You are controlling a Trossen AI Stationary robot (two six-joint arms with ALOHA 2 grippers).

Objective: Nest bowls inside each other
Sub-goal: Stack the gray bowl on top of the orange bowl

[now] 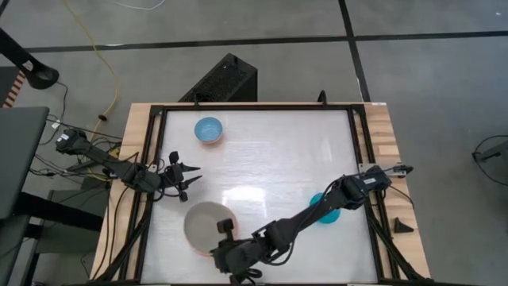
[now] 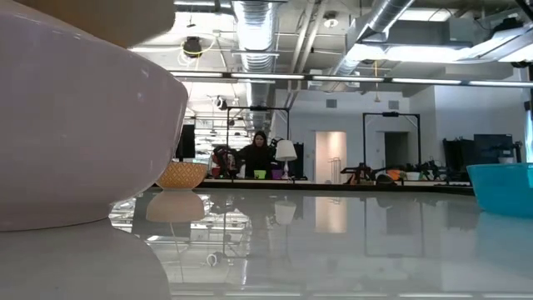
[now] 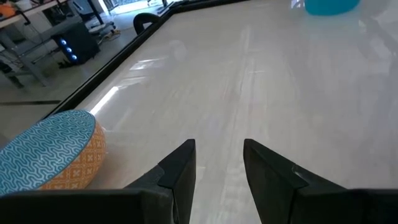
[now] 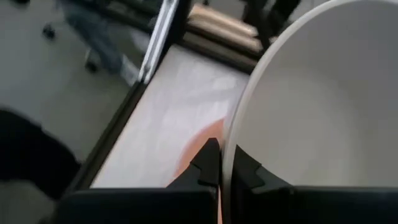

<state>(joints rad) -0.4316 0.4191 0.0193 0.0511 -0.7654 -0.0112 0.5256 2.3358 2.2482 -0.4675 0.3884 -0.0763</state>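
A large bowl (image 1: 205,226), pale inside, is held up over another bowl at the table's near edge, and my right gripper (image 1: 226,229) is shut on its right rim. A salmon-pink sliver (image 1: 203,253) shows at its near side; that is the second bowl under it. In the low view the second bowl's pale wall (image 2: 75,133) rests on the table. The small light blue bowl (image 1: 209,129), orange outside, sits at the far left. The teal bowl (image 1: 325,210) sits at the right, partly under my right arm. My left gripper (image 1: 189,176) hangs open at the table's left edge. My right gripper pinches the large bowl's rim (image 4: 231,134), one finger inside the bowl and one outside. The fingers come slanting down from the table's near right. A salmon-pink surface (image 4: 205,140) shows just outside the rim beside the fingers.
A black frame (image 1: 254,106) runs round the white tabletop, with wooden strips (image 1: 389,135) outside it. My right arm (image 1: 309,214) lies slantwise across the table's near right. The table's middle (image 1: 270,159) is bare. A person (image 2: 256,154) stands far off in the room behind.
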